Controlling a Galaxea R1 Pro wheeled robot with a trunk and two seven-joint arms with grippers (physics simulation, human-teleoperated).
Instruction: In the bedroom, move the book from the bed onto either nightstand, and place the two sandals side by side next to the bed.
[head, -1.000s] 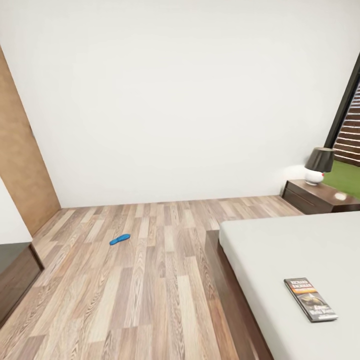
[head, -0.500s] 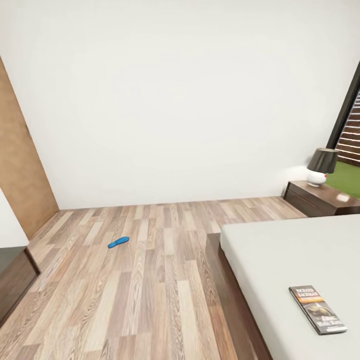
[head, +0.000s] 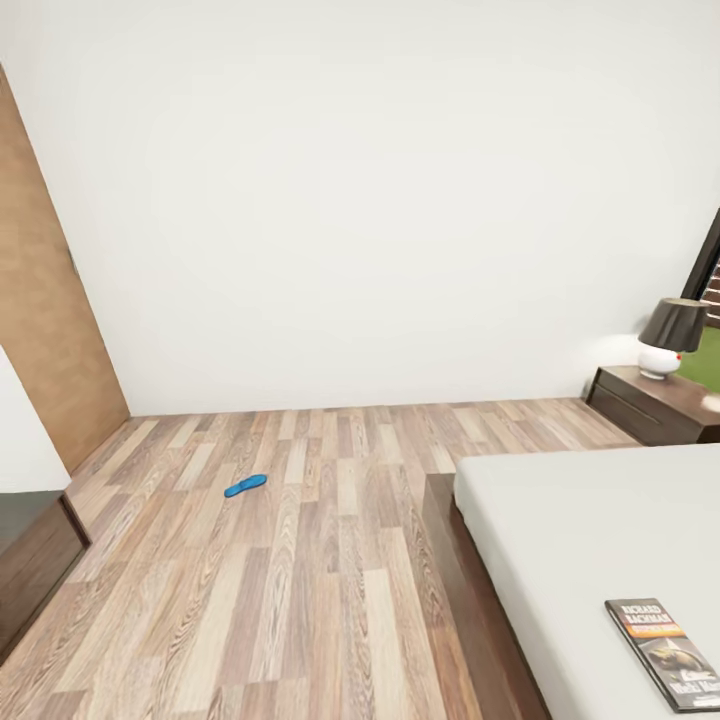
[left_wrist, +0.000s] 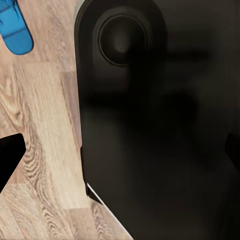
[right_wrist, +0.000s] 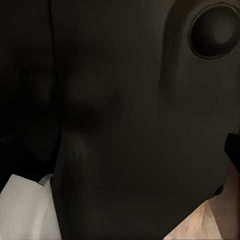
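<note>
The book (head: 668, 653), a thin dark paperback with an orange band, lies flat on the bed (head: 570, 540) near the mattress's near right part. One blue sandal (head: 245, 486) lies alone on the wood floor, well left of the bed. The nightstand (head: 655, 402) stands against the far wall beyond the bed. The left wrist view catches a blue sandal (left_wrist: 15, 27) on the floor planks beside the robot's dark body. My left gripper (left_wrist: 120, 152) is open, its dark fingertips (left_wrist: 10, 155) at the picture's two edges. My right gripper is open, with one fingertip (right_wrist: 233, 149) at the edge.
A lamp (head: 670, 335) with a dark shade sits on the nightstand. A brown wood panel (head: 40, 300) and a low dark cabinet (head: 30, 550) line the left side. A dark window frame (head: 708, 270) is at the far right. Wood floor (head: 320, 580) lies between cabinet and bed.
The head camera has shifted, so the book, bed and lamp sit further right and lower in the picture. Nothing in the room has moved.
</note>
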